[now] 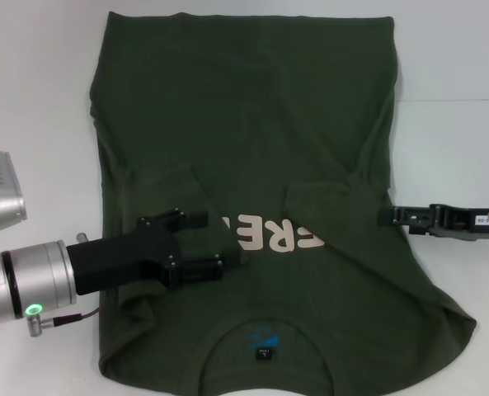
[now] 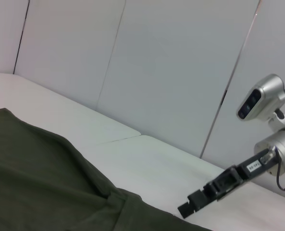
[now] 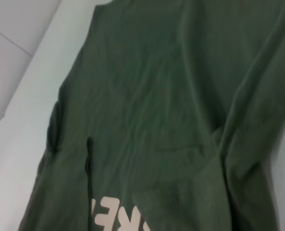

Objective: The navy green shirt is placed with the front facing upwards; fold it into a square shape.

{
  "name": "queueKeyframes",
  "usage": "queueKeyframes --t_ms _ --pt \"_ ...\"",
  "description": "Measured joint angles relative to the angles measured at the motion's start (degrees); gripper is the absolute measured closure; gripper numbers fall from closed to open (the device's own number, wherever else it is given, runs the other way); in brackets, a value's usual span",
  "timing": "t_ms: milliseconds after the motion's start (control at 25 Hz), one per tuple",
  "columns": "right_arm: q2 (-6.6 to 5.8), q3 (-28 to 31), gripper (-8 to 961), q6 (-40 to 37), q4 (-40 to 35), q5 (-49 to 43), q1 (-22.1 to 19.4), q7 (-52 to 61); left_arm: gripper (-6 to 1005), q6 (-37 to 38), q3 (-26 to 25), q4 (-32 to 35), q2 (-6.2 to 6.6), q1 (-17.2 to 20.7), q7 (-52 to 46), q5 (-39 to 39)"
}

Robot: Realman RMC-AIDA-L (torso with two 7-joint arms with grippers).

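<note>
The navy green shirt (image 1: 252, 124) lies flat on the white table, collar toward me, with both short sleeves folded inward over the chest. Part of its cream lettering (image 1: 281, 237) shows between the folded sleeves, and a small dark neck label (image 1: 263, 353) sits inside the collar. My left gripper (image 1: 224, 239) hovers open over the left folded sleeve, holding nothing. At the shirt's right edge my right gripper (image 1: 384, 216) sits just beside the cloth, seen side-on. The left wrist view shows the shirt (image 2: 31, 178) and the right gripper (image 2: 184, 210) beyond it. Shirt (image 3: 156, 96) and lettering (image 3: 118, 216) fill the right wrist view.
Bare white table (image 1: 30, 99) surrounds the shirt on the left, right and far sides. A pale panelled wall (image 2: 156, 72) stands behind the table's far edge. The shirt's collar end runs past the bottom of the head view.
</note>
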Motion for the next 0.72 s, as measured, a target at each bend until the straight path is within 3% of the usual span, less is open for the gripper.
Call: queueKeyframes --t_ms 280,640,720 --pt "1.21 -1.64 29 2.59 0.51 0.20 0.58 -0.69 66 -0.46 0.03 0.00 0.00 -0.03 0.00 0.00" --pt "1.53 -1.51 28 2.67 0.46 0.36 1.68 -1.03 65 -0.48 -0.10 0.00 0.00 -0.10 0.01 0.00" --pt "2.05 -1.25 28 2.75 0.52 0.38 2.21 -1.44 65 -0.52 -0.19 0.00 0.00 -0.11 0.01 0.00"
